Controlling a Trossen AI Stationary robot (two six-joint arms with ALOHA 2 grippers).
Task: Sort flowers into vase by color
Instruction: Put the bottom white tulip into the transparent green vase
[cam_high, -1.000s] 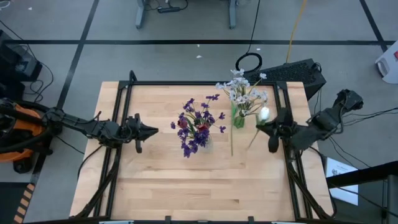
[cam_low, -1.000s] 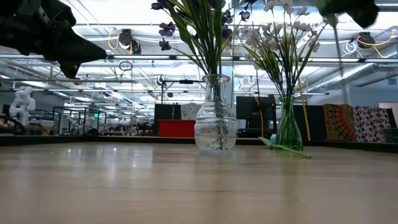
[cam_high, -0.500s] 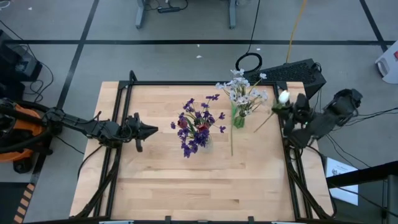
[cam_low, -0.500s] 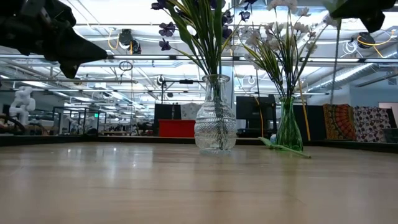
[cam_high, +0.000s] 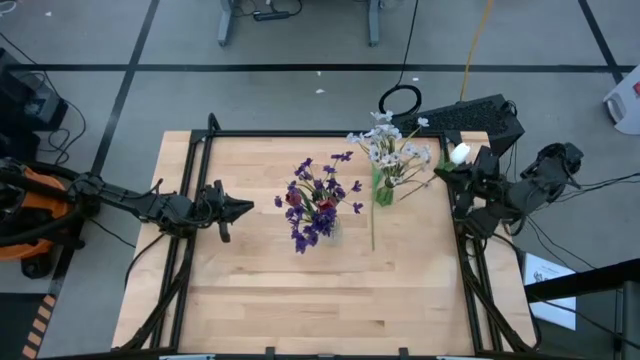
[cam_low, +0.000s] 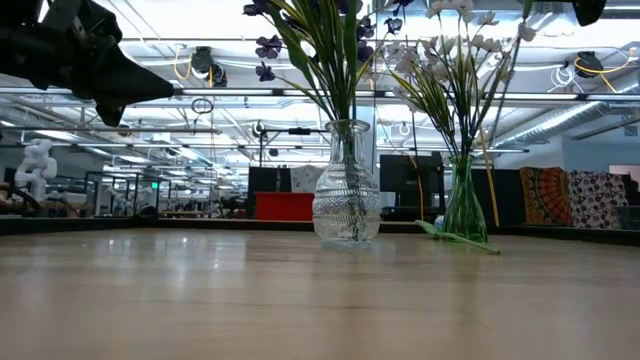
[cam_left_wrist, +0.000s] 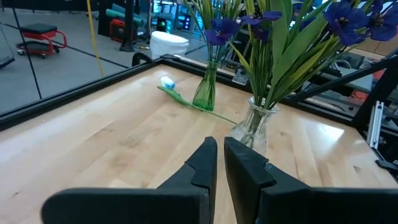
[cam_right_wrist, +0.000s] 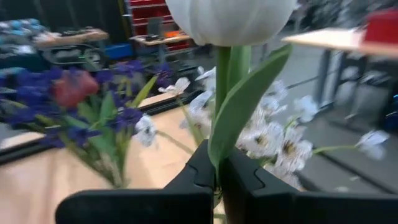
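A clear glass vase (cam_high: 325, 228) at the table's middle holds purple sprigs and dark red tulips (cam_high: 318, 200). Right of it, a green vase (cam_high: 384, 192) holds pale white-blue blossoms (cam_high: 390, 150). One more flower (cam_left_wrist: 168, 82) lies flat on the table beside the green vase. My right gripper (cam_high: 450, 175) hangs above the table's right edge, shut on a white tulip (cam_high: 459, 154). My left gripper (cam_high: 245, 208) waits left of the clear vase, its fingers (cam_left_wrist: 219, 149) shut with nothing between them. My right gripper pinches the white tulip's green stem (cam_right_wrist: 219, 134), together with a leaf (cam_right_wrist: 239, 118), between its two fingers, some way below the bud (cam_right_wrist: 230, 15). The fingers come nearly level from the table's right side and lie across the stem. The tulip is lifted clear, its stem slanting toward the green vase.
A black frame rail (cam_high: 300, 134) runs along the table's far edge and down both sides. The near half of the wooden table (cam_high: 320, 300) is bare wood. A dark box (cam_high: 470, 118) sits beyond the far right corner.
My right gripper has risen and gone toward the table's far right corner with the white tulip, turning its wrist as it went. The bud has swung from beside the green vase out toward the right rail, and the stem now slants back toward that vase.
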